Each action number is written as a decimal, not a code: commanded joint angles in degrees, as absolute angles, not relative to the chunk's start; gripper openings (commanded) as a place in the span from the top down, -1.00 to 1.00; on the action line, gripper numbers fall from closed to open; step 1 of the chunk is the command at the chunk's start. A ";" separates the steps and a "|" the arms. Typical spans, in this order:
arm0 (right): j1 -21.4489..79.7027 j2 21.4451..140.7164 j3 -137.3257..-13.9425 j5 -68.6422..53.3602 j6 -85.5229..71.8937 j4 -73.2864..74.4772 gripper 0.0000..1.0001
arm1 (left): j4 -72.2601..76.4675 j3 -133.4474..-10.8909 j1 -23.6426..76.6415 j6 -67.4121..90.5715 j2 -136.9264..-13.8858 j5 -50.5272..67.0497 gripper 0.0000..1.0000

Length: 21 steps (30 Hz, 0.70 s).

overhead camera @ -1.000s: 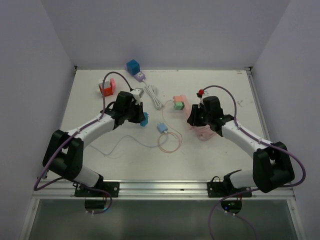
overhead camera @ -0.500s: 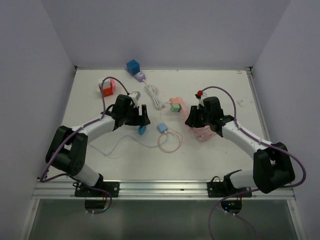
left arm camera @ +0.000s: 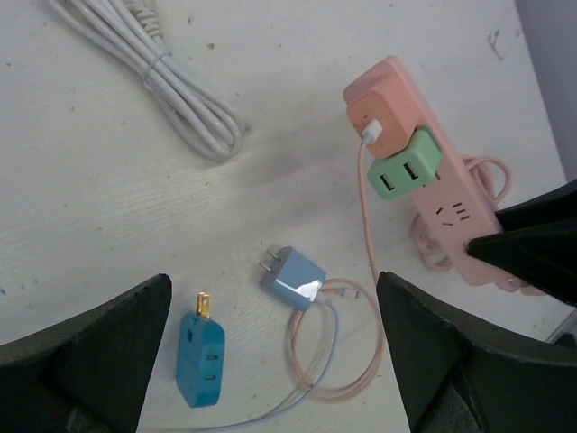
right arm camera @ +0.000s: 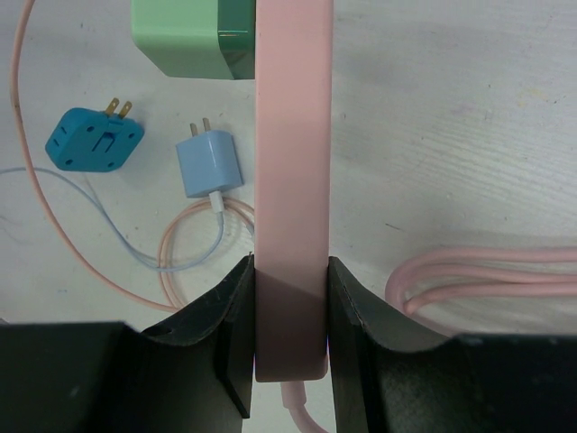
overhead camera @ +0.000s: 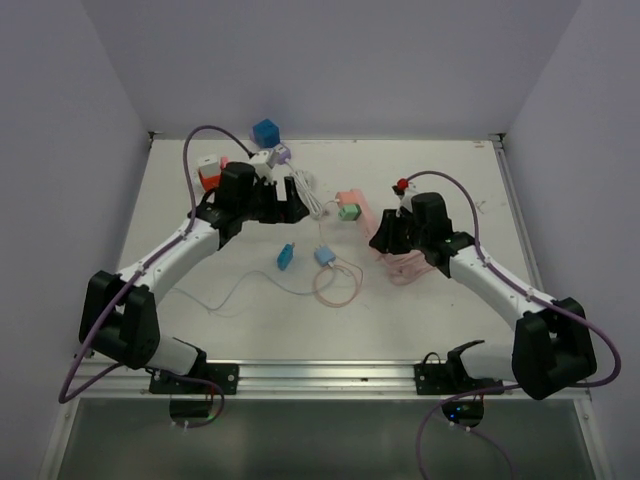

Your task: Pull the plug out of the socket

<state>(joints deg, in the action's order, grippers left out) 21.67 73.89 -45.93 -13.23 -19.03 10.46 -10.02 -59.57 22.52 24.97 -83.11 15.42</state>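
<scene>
The pink socket strip (overhead camera: 352, 196) (left arm camera: 451, 216) (right arm camera: 290, 135) is held up above the table, and my right gripper (overhead camera: 385, 235) (right arm camera: 290, 298) is shut on its near end. A green plug (overhead camera: 350, 211) (left arm camera: 403, 167) (right arm camera: 185, 36) and an orange plug (left arm camera: 379, 124) sit in the strip. A teal plug (overhead camera: 285, 257) (left arm camera: 200, 359) (right arm camera: 95, 140) lies loose on the table, prongs bare, apart from the strip. My left gripper (overhead camera: 285, 208) (left arm camera: 273, 280) hangs open above the table with nothing between its fingers.
A light blue charger (overhead camera: 323, 256) (left arm camera: 293, 278) (right arm camera: 207, 165) with looped thin cables (overhead camera: 338, 283) lies beside the teal plug. A white cable bundle (overhead camera: 308, 190) (left arm camera: 180, 90), a blue block (overhead camera: 266, 132) and a red block (overhead camera: 208, 172) sit at the back. The strip's pink cord (overhead camera: 405, 265) (right arm camera: 487, 275) coils at the right.
My left gripper opened and let go of the teal plug, which now lies on the table. The left arm rose and drew back toward the rear. The right gripper kept its hold.
</scene>
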 commanded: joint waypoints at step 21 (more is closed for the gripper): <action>23.55 67.42 -43.78 -14.06 -27.95 -2.46 1.00 | -6.16 -71.28 40.08 56.76 -89.29 2.29 -0.78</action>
